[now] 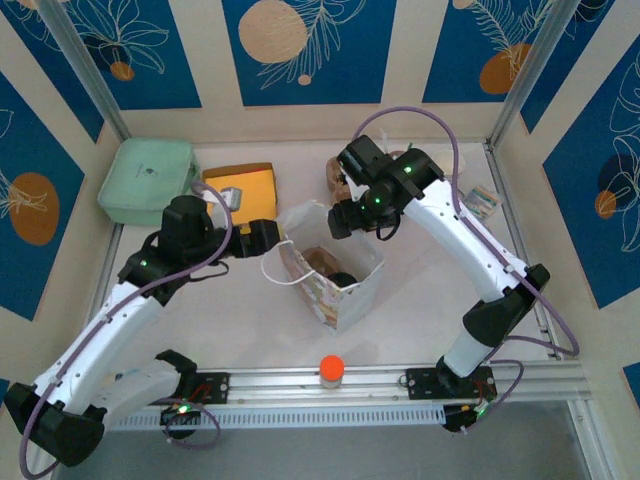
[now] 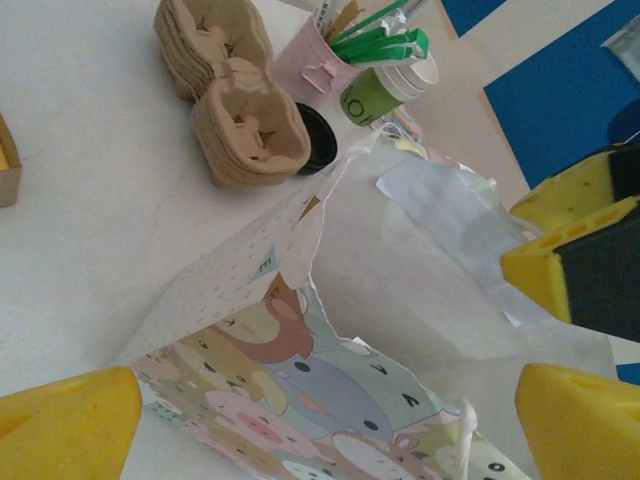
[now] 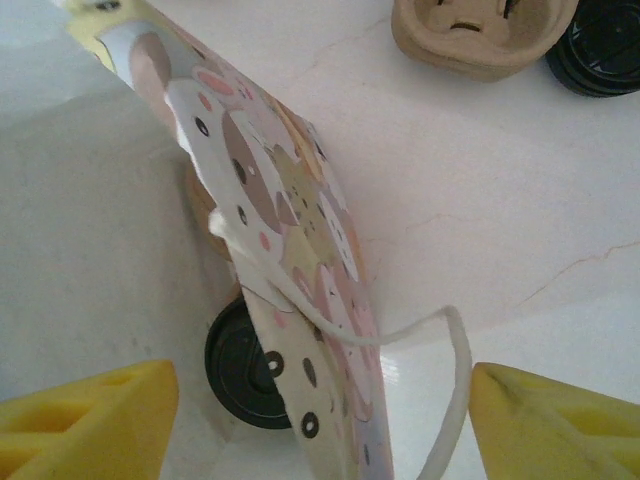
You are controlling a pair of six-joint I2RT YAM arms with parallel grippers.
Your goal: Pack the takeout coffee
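Since the takeout coffee (image 3: 250, 375) is sitting at the bottom of the paper bag (image 1: 350, 300), black lid up, I am hovering my right gripper (image 3: 320, 420) wide open over the bag's rim. My left gripper (image 2: 320, 430), likewise spread wide, is straddling the opposite wall, probably to steady it.

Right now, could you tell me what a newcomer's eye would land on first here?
The cartoon-animal paper bag stands open mid-table, a round black lid low inside it. The left gripper and right gripper hover at its rim from either side, both open.
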